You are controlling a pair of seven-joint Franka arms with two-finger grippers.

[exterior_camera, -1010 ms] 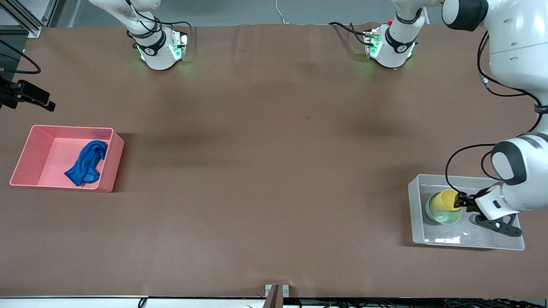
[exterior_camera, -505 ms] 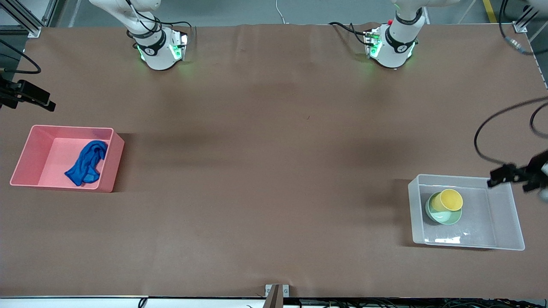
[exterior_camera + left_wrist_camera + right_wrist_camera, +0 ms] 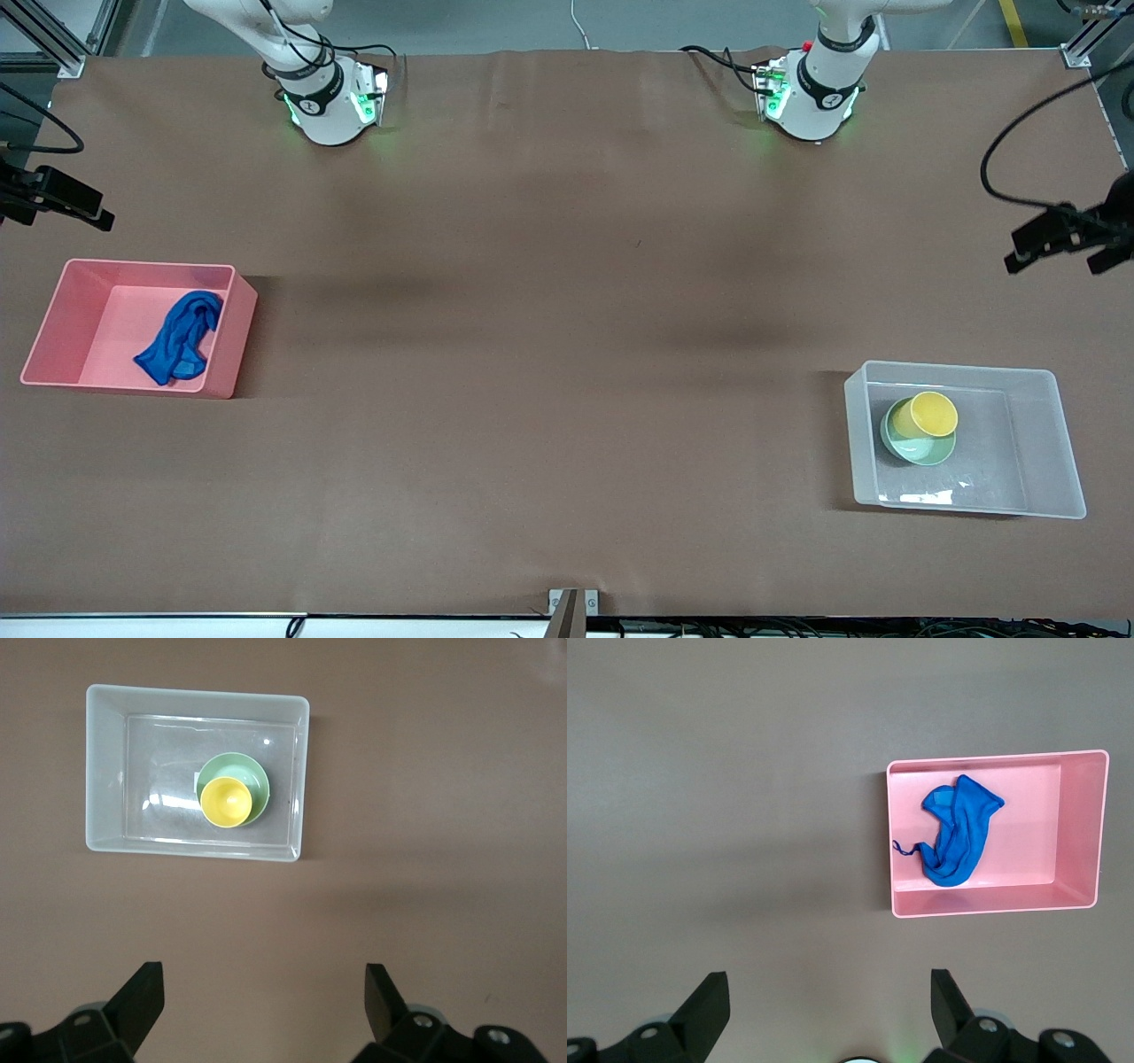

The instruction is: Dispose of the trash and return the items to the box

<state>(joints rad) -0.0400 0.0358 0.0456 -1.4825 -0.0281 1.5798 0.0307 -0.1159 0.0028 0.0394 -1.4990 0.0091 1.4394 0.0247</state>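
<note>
So the small yellow plastic cup is sitting upright inside the mint-green round bowl, and both are in the big translucent clear plastic tub, which sits on the brown tabletop near the corner at the left arm's end and the front-camera edge. The bowl is in the part of the tub closer to the middle of the table; the rest of the tub floor is bare.

The bright-blue soft cloth rag is crumpled in the opaque pink rectangular bin, close to the table edge at the right arm's end. In the right wrist view its thin string trails onto the bin floor.

The left gripper is up in the air over the table edge at the left arm's end, fingers spread wide, holding nothing. The right gripper is also up high, fingers spread apart and empty, with the pink bin below it. Only a black bit at the edge of the front view shows on that side.
</note>
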